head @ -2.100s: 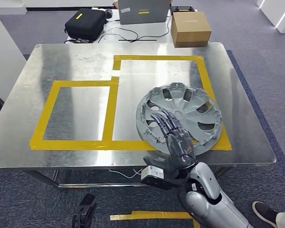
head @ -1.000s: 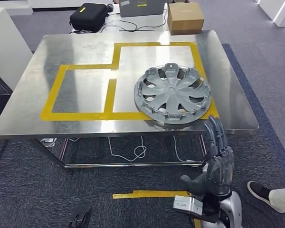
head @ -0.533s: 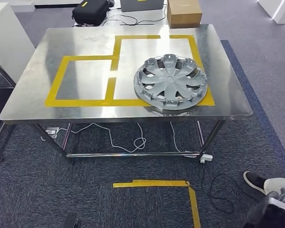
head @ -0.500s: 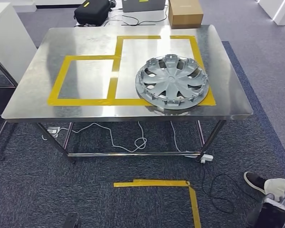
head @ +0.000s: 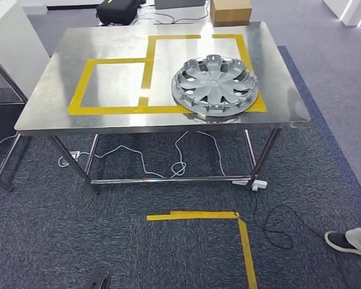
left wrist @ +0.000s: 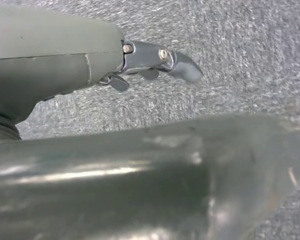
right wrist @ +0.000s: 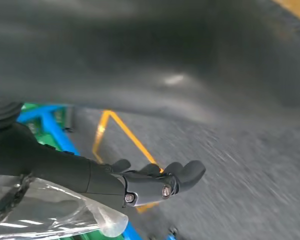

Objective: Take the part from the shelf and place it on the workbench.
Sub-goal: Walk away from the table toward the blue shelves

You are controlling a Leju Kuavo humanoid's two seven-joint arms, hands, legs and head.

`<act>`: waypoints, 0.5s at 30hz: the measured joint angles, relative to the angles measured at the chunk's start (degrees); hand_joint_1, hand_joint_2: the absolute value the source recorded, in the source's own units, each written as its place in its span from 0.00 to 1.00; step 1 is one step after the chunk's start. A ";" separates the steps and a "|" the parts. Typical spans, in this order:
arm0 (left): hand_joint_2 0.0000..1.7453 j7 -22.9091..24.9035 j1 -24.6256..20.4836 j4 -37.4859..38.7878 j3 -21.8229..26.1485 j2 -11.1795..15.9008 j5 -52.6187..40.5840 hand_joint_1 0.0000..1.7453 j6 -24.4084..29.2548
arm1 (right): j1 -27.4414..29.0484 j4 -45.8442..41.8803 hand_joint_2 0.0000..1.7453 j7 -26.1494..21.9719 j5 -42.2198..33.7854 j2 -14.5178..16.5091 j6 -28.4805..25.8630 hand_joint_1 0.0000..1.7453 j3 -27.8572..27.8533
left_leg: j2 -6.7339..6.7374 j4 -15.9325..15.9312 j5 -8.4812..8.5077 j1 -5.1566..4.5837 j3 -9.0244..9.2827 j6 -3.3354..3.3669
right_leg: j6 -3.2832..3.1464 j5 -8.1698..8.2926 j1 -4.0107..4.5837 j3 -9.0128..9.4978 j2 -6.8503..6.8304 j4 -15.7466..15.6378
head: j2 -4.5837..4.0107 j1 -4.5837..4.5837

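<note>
a lab: taped steel workbench [head: 56, 90], floor tape [head: 206, 215], loose cables [head: 178, 165].

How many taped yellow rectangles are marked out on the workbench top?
2. The smaller rectangle is on the left of the workbench; the larger rectangle adjoins it on the right, with the wheel cover lying over its near right corner.

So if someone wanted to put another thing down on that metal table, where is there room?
The smaller taped square on the table is bare, as is the strip along the near edge. The larger taped square is crowded: the wheel cover fills its near right part.
</note>
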 joint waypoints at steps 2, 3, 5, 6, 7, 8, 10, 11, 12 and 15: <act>0.00 0.05 -0.03 0.01 -0.16 -0.11 -0.07 0.00 0.08 | -0.70 2.71 0.00 0.67 0.30 -0.02 -0.01 0.00 -1.35 | -0.10 0.89 -1.34 0.32 -0.56 -0.60 | -0.95 0.92 0.03 -1.19 -0.28 0.34 | 0.00 0.12; 0.00 0.09 0.07 0.02 -0.20 -0.15 -0.07 0.00 0.11 | -1.04 3.76 0.00 0.88 0.43 -0.02 -0.02 0.00 -1.85 | -0.17 2.61 -3.72 0.45 -1.00 -0.97 | -1.47 1.56 -0.03 -1.88 -0.44 0.35 | 0.00 0.07; 0.00 0.14 0.19 0.03 -0.24 -0.19 -0.07 0.00 0.13 | -1.62 5.26 0.00 1.09 0.61 -0.03 -0.02 0.00 -2.58 | -0.23 9.11 -10.26 0.68 -2.04 -1.60 | -2.00 3.01 0.02 -3.48 -0.61 0.44 | 0.00 -0.10; 0.00 0.15 0.18 0.04 -0.26 -0.21 -0.07 0.00 0.13 | -1.82 5.80 0.00 1.14 0.66 -0.03 -0.02 0.00 -2.87 | -0.23 12.74 -12.37 0.76 -2.33 -1.77 | -2.06 3.75 0.08 -4.28 -0.69 0.53 | 0.00 -0.17; 0.00 0.15 0.16 0.04 -0.27 -0.22 -0.07 0.00 0.13 | -1.99 6.23 0.00 1.15 0.70 -0.03 -0.02 0.00 -3.12 | -0.24 15.39 -12.89 0.82 -2.15 -1.84 | -2.07 4.52 0.15 -5.20 -0.78 0.70 | 0.00 -0.17; 0.00 0.15 0.13 0.04 -0.28 -0.25 -0.09 0.00 0.12 | -2.13 6.56 0.00 1.16 0.73 -0.03 -0.01 0.00 -3.31 | -0.25 16.37 -11.99 0.86 -1.29 -1.80 | -2.06 5.23 0.21 -6.15 -0.85 0.94 | 0.00 -0.18; 0.00 0.16 0.07 0.03 -0.37 -0.29 -0.41 0.00 -0.06 | -2.40 7.14 0.00 1.24 0.78 -0.03 0.17 0.00 -3.55 | -0.31 12.21 -8.78 0.85 3.10 -1.35 | -1.93 6.51 0.31 -8.18 -0.84 1.50 | 0.00 -0.20; 0.00 0.20 -0.01 0.03 -0.49 -0.28 -0.70 0.00 -0.17 | -2.54 7.39 0.00 1.25 0.81 -0.03 0.55 0.00 -3.63 | -0.38 7.79 -8.19 0.74 6.41 -0.97 | -1.76 7.05 0.43 -9.00 -0.79 1.75 | 0.00 -0.20; 0.00 0.23 -0.15 0.02 -0.65 -0.26 -0.98 0.00 -0.22 | -2.67 7.61 0.00 1.09 0.79 -0.04 1.31 0.00 -3.72 | -0.45 3.25 -8.44 0.65 9.44 -0.59 | -1.52 7.62 0.53 -9.61 -0.79 1.92 | 0.00 -0.17; 0.00 -0.21 -0.66 0.02 -1.02 -0.26 -0.90 0.00 0.10 | -2.92 8.05 0.00 -0.82 0.93 -0.35 6.11 0.00 -3.87 | -0.53 -2.79 -9.43 0.34 12.19 0.18 | -0.50 9.52 0.60 -10.69 -0.88 1.88 | 0.00 -0.10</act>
